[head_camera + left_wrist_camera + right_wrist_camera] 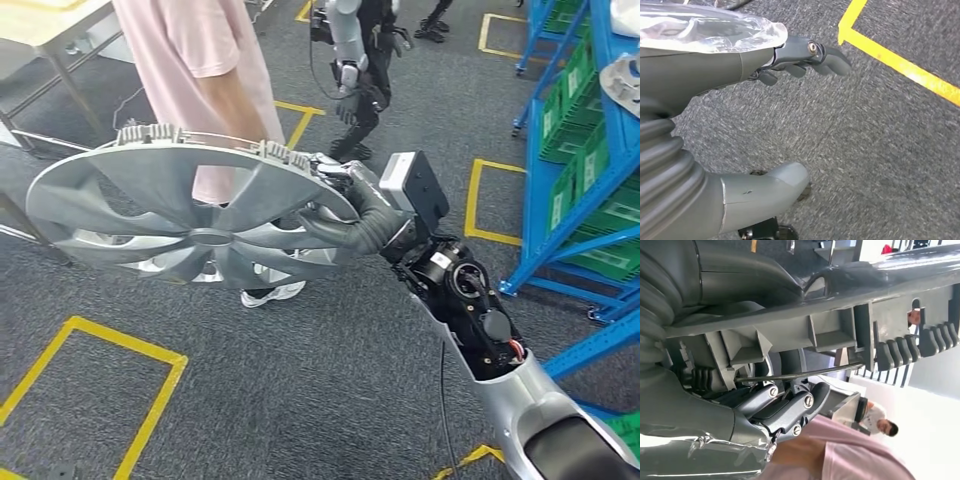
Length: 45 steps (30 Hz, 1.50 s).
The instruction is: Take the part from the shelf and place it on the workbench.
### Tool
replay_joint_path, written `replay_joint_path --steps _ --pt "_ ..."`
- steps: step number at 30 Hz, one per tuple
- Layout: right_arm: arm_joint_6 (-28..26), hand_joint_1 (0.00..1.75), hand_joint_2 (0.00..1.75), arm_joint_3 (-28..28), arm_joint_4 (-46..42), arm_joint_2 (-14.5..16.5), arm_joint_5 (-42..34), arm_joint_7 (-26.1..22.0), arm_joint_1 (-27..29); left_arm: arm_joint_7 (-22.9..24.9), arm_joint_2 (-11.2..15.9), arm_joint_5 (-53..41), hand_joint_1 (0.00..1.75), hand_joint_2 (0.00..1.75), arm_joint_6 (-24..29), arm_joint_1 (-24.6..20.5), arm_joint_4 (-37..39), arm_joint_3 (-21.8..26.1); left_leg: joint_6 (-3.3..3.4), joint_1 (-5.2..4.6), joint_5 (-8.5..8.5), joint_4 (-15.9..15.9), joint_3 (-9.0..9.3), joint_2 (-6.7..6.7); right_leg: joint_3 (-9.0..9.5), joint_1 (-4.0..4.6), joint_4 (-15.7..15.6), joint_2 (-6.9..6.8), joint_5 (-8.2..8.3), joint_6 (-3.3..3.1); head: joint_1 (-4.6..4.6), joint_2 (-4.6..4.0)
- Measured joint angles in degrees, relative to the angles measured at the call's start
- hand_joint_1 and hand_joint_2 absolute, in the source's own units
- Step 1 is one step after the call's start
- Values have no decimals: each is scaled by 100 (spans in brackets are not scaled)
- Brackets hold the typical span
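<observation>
Head view: right hand gripping silver wheel cover by rim, held flat above carpet, in front of person in pink shirt. Right wrist view: fingers curled tight around rim underside. Left hand over carpet, fingers apart, holding nothing. Blue shelf at right; second robot beyond.

The wheel cover is held above the floor by the right hand at its right rim. A person is placed behind the cover, a second robot farther back, and the shelf at the right.
</observation>
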Motion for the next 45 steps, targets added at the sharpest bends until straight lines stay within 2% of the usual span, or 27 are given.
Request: replay_joint_path --steps 2,4,5,7,9,11,13,15,17,19,21,22,23,25,27,28,30,32,34,36,37,38,39,41,42,43,45 --pt "9 175 175 1 -1 0 -2 -11 2 4 9 9 0 175 5 3 0 -1 81 18 9 -9 13 -104 -108 -36 282 214 -212 48 26 0" --pt "43 175 175 1 6 0 -7 -44 5 8 16 30 0 175 12 -2 0 -1 130 14 13 -12 17 -211 -452 -51 1059 498 -606 63 88 0" --pt "64 175 175 2 15 0 -8 -63 7 8 15 39 0 175 14 0 0 -1 142 3 13 -11 17 -274 -654 -50 1487 556 -767 61 121 0" --pt "98 175 175 5 46 0 -3 -103 9 8 10 47 0 175 14 15 0 -1 149 -16 13 -9 21 -422 -855 -48 1840 593 -780 37 166 0" --pt "110 175 175 7 66 0 2 -139 5 8 11 54 0 175 14 23 0 -1 147 -21 13 -6 33 -585 -642 -47 1265 681 -361 -20 195 0" --pt "110 175 175 6 73 0 2 -162 -9 8 7 59 0 175 16 19 0 -1 124 -23 23 0 24 -736 -308 -48 469 935 7 -84 209 0" --pt "109 175 175 8 80 3 3 -172 -25 8 1 61 0 175 18 26 1 -1 65 -5 53 0 -27 -867 -136 -38 123 1053 61 -111 216 0" --pt "110 175 175 11 88 12 5 -172 -35 8 7 63 0 175 21 59 3 -1 -10 17 87 -19 -74 -960 -81 -39 43 929 60 -129 229 0" --pt "110 175 175 16 102 28 6 -173 -47 8 28 64 0 175 27 80 5 -1 -75 -4 -37 164 -179 -710 -51 -59 -29 785 105 -176 179 0" --pt "109 175 175 17 111 40 3 -185 -61 8 44 64 0 175 32 61 7 -2 -132 -18 -389 829 -499 -331 -40 -55 -65 628 127 -212 88 0" --pt "109 175 175 17 123 42 3 -192 -65 8 37 62 0 175 31 46 7 -3 -181 0 -665 1583 -868 -212 -46 -43 -65 467 123 -223 24 0" --pt "110 175 175 22 133 42 4 -191 -64 8 33 61 0 175 31 48 7 -3 -198 7 -665 1717 -933 -195 -46 -43 -65 390 119 -222 4 0" --pt "110 175 175 27 144 42 4 -189 -63 8 32 60 0 175 31 51 7 -3 -209 13 -556 1593 -864 -174 -44 -45 -64 320 113 -217 -16 0" --pt "111 175 175 35 156 43 4 -189 -66 8 41 60 0 175 31 47 7 -3 -211 15 -197 780 -426 -3 -26 -40 -56 192 87 -182 -48 0" --pt "110 175 175 35 159 45 4 -194 -77 8 50 60 0 175 31 30 7 -3 -139 -14 7 114 -71 179 -10 -1 -37 87 47 -124 -65 0" --pt "109 175 175 37 161 47 4 -196 -84 9 49 60 0 175 31 25 7 -3 -87 -31 19 -6 -15 208 -1 23 -31 41 29 -95 -57 0" --pt "109 175 175 40 163 54 4 -196 -94 10 47 60 0 175 31 27 7 -3 18 -42 16 -6 -26 74 25 35 -32 -44 2 -44 -22 0" --pt "109 175 175 40 163 58 4 -196 -98 13 50 60 0 175 32 34 7 -3 95 -20 25 -16 -18 -37 -34 6 132 129 -149 15 5 0" --pt "107 175 175 38 164 59 4 -198 -96 17 50 59 0 175 32 22 7 -3 156 -5 33 -24 -9 -150 -328 -17 809 454 -523 47 64 0" --pt "105 175 175 36 172 59 4 -197 -81 26 41 58 0 175 28 10 7 -3 182 -18 33 -22 -6 -284 -721 -14 1659 579 -847 46 123 0" --pt "104 175 175 37 179 59 4 -195 -72 30 35 57 0 175 26 11 7 -3 185 -25 33 -21 -3 -360 -830 -12 1856 592 -861 37 144 0" --pt "104 175 175 38 186 59 6 -192 -65 33 32 57 0 175 24 12 7 -3 185 -29 32 -19 3 -439 -826 -11 1796 600 -749 20 158 0" --pt "103 175 175 38 191 59 8 -190 -61 34 31 57 0 175 24 13 7 -3 184 -30 32 -16 12 -519 -713 -11 1498 629 -534 -4 175 0" --pt "101 175 175 37 193 59 13 -187 -67 34 27 57 0 175 23 9 7 -3 168 -36 33 -7 18 -666 -357 -18 634 846 -81 -63 204 0" --pt "100 175 175 36 194 60 13 -187 -73 34 25 58 0 175 22 7 7 -3 148 -32 41 1 2 -734 -219 -20 307 958 34 -82 210 0" --pt "100 175 175 37 195 60 13 -187 -78 36 22 58 0 175 20 7 7 -3 119 -24 55 5 -27 -795 -136 -19 130 1034 65 -95 211 0" --pt "100 175 175 40 195 63 14 -184 -87 38 22 58 0 175 16 27 7 -3 37 -5 102 -11 -83 -918 -75 -18 39 976 43 -117 216 0"
